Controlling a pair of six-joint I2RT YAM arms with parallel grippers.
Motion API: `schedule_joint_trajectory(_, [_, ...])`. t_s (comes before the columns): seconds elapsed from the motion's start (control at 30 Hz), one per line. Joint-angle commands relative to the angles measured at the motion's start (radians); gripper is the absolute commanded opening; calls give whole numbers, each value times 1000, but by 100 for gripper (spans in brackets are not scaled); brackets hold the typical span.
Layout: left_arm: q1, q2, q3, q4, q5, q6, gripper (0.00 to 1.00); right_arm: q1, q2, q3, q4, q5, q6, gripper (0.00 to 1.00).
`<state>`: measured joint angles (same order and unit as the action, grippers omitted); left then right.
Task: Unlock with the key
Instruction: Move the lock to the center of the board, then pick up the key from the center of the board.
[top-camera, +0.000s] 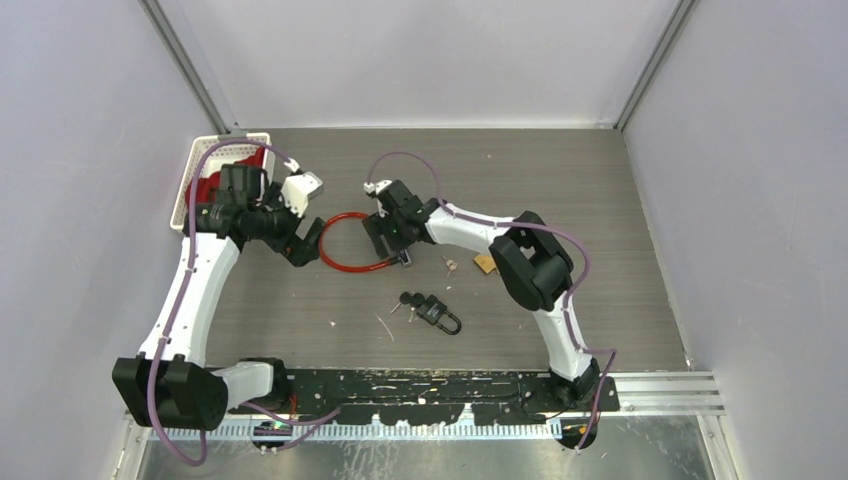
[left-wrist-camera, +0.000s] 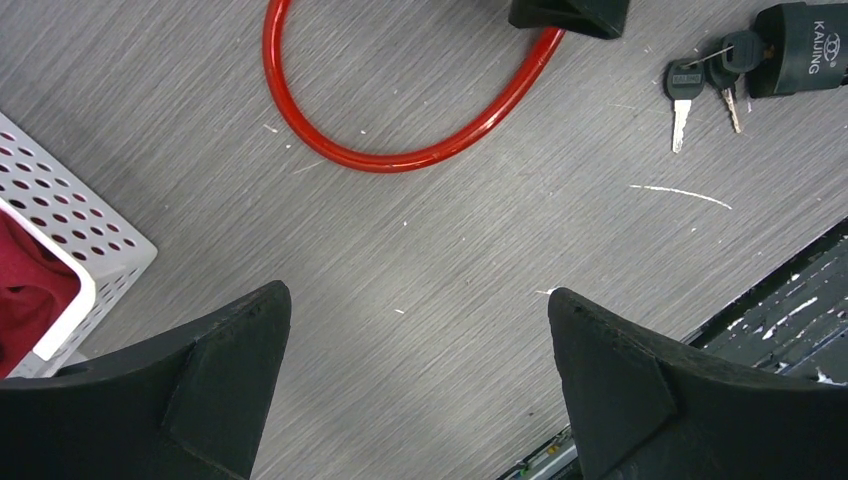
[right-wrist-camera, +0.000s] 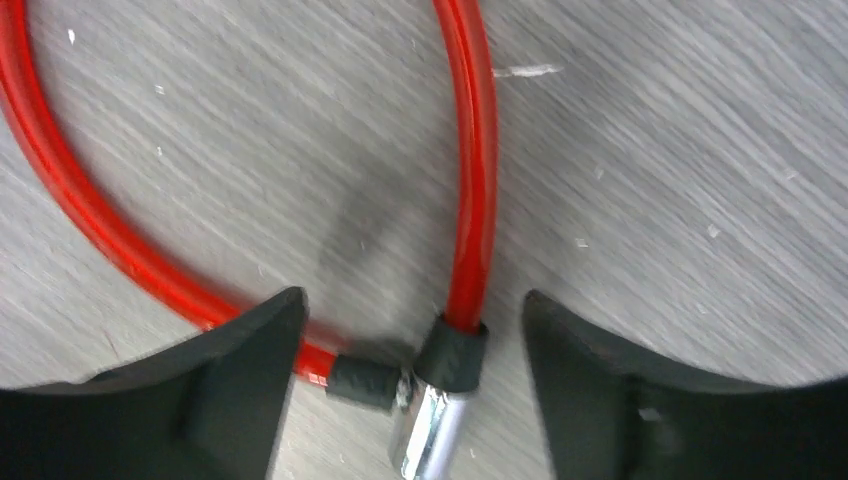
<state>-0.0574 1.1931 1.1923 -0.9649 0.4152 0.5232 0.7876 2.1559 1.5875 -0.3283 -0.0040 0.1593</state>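
**Both pincers empty, keys untouched**

The table (top-camera: 600, 200) carries a white basket (top-camera: 232, 139) at its far left. The left pincer (left-wrist-camera: 418, 290) hangs near it, released and wide over bare surface. The red cable lock (right-wrist-camera: 472, 150) lies mid-table. The right pincer (right-wrist-camera: 412, 297), jaws apart and grasping nothing, straddles its chrome end (right-wrist-camera: 425, 430). The black padlock (top-camera: 440, 315) lies nearer the bases, well apart from both pincers, with its keys (left-wrist-camera: 690, 85) beside it.

Closing here could pinch cable instead of the end and drag the loop. The flat keys may also slip on pickup.

I cannot tell which lock is meant or whether the cable's ends are joined. The small bits (top-camera: 450, 265) right of the loop are unclear.
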Motion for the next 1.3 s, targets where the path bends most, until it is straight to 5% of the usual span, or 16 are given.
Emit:
schedule_joint_trajectory(0.0, [4, -9, 29, -15, 25, -22, 100, -11, -207, -55, 23, 107, 12, 98])
schedule_joint_trajectory(0.13, [4, -24, 26, -8, 15, -27, 99, -30, -378, -148, 7, 344, 132, 100])
schedule_joint_trajectory(0.23, [5, -27, 21, 4, 2, -34, 99, -85, -429, -204, -45, 271, 141, 100])
schedule_joint_trajectory(0.47, [4, 2, 41, 8, -5, -67, 99, -105, -476, -416, -42, 248, 185, 70])
schedule_joint_trajectory(0.83, [4, 26, 74, -34, 31, -84, 99, -122, -432, -514, 33, 150, 185, 67])
schedule_joint_trajectory(1.27, [4, 24, 91, -39, 50, -91, 99, -123, -412, -551, 50, 134, 200, 51])
